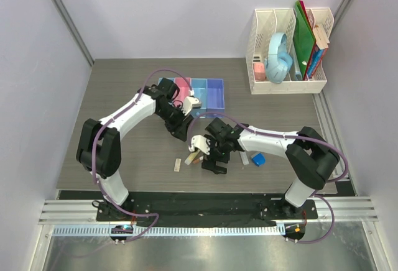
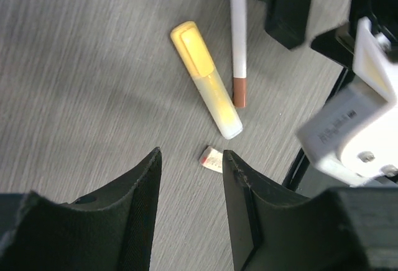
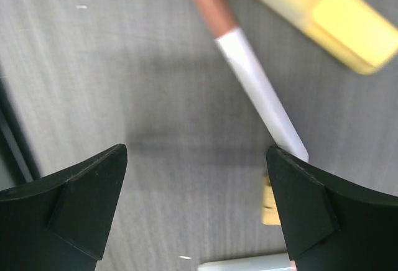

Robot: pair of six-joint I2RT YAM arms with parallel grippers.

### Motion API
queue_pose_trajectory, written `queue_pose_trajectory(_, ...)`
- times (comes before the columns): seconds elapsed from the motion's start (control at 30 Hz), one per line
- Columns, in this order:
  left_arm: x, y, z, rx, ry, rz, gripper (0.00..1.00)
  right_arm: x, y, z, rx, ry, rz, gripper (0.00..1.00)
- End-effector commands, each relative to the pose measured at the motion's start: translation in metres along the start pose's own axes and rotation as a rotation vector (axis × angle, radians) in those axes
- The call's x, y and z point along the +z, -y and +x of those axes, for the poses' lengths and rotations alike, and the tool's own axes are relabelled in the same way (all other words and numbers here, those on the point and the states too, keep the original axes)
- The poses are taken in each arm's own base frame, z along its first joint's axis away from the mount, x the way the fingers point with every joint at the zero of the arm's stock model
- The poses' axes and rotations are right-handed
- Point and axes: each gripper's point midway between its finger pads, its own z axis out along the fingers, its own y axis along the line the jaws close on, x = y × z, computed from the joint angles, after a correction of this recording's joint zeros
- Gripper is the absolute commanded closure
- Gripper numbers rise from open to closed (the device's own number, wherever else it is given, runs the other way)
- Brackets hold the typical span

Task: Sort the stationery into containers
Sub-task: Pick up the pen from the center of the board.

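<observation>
Grey wood-grain table (image 1: 124, 97), white walls on three sides, a white file rack (image 1: 289, 75) at the far right corner.

Containers: the row of four bins (image 1: 214, 91) sits at mid-table, far side, just beyond the left arm's wrist.

Stationery: the yellow marker (image 2: 205, 87) and the white pen (image 2: 238, 35) lie side by side on the table between the two grippers, close together but apart. A small beige block (image 3: 268, 206) lies just by the pen's white end. A blue wedge (image 1: 258, 158) lies beside the right forearm.

Left gripper (image 2: 191, 156): jaws partly apart, nothing between them, pointed at the marker.

Right gripper (image 3: 196, 153): jaws spread wide, empty, hanging above the pen, which runs slantwise across the gap.

Hazards, as judged:
- Both grippers crowd one small cluster, so a descent by either risks contact with the other.
- Wide jaws closing on a slanted pen may spin or roll it into the marker.
- The beige block beneath the right finger may be pinned or flicked.
- The route to the bins passes the left wrist.
</observation>
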Motion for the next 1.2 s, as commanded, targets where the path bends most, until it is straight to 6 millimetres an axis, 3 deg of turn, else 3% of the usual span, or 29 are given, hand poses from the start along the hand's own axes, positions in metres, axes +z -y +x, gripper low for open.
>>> queue_pose_trajectory(0.0, -0.002, 0.015, -0.008, 0.061, 0.042, 0.063, 0.55, -0.005, 0.031, 0.008, 0.028, 0.0, 0.148, 0.0)
queue_pose_trajectory(0.2, 0.003, 0.024, -0.007, 0.064, 0.045, 0.115, 0.56, -0.016, 0.07, 0.002, 0.057, 0.053, 0.259, 0.0)
queue_pose_trajectory(0.37, 0.011, 0.039, -0.003, 0.082, 0.026, 0.141, 0.57, -0.044, 0.081, -0.009, 0.077, 0.088, 0.3, 0.0)
queue_pose_trajectory(0.6, 0.04, 0.062, -0.006, 0.088, -0.01, 0.142, 0.59, -0.113, 0.095, -0.021, 0.142, 0.209, 0.439, 0.0)
queue_pose_trajectory(0.7, 0.054, 0.07, -0.007, 0.118, -0.037, 0.136, 0.6, -0.146, 0.117, -0.013, 0.21, 0.216, 0.573, 0.0)
queue_pose_trajectory(0.87, 0.076, 0.079, -0.004, 0.123, -0.092, 0.14, 0.6, -0.189, 0.135, 0.006, 0.338, 0.267, 0.7, 0.0)
queue_pose_trajectory(1.0, 0.08, 0.077, -0.006, 0.124, -0.099, 0.133, 0.61, -0.189, 0.134, 0.03, 0.349, 0.207, 0.735, 0.0)
queue_pose_trajectory(1.07, 0.076, 0.073, -0.015, 0.137, -0.062, 0.104, 0.61, -0.168, 0.12, 0.047, 0.334, 0.133, 0.665, 0.0)
queue_pose_trajectory(1.17, 0.064, 0.065, -0.029, 0.12, -0.009, 0.088, 0.6, -0.144, 0.096, 0.054, 0.299, 0.105, 0.523, 0.0)
